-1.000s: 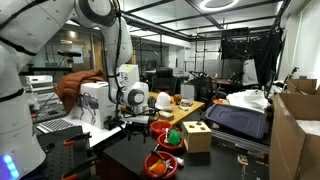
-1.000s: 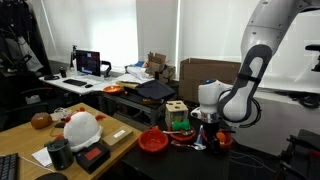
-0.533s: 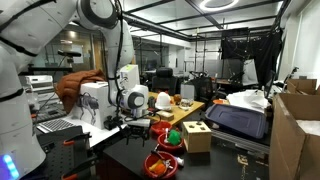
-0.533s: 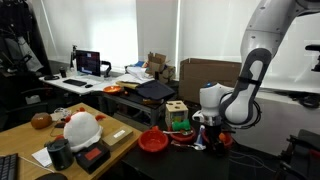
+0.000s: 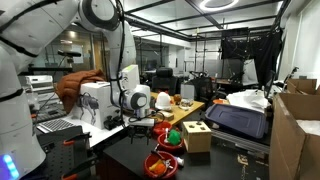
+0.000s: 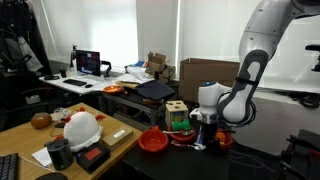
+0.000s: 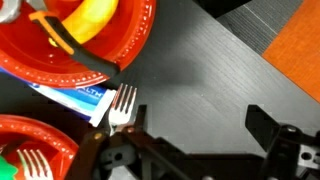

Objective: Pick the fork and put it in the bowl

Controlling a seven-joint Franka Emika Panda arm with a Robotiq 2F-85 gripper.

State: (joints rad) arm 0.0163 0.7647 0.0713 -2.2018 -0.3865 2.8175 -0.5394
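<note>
Silvery-tined fork [image 7: 121,106] lies flat on black table [image 7: 200,70], tines pointing toward rim of red bowl [image 7: 135,45] w/ banana [image 7: 90,20]; not yet picked. Just above, gripper [image 7: 185,140] is spread wide & empty, fork nearer one finger than centre. Next, prob.: shift over fork, drop, close. Only wrist view shows fork clearly; both exterior views give arm [image 6: 250,70] bent low beside wooden box [image 5: 197,136].

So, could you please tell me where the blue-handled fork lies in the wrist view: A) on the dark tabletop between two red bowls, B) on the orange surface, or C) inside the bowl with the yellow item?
A: the fork rests on the bare dark tabletop, just outside the rim of the red bowl.
</note>
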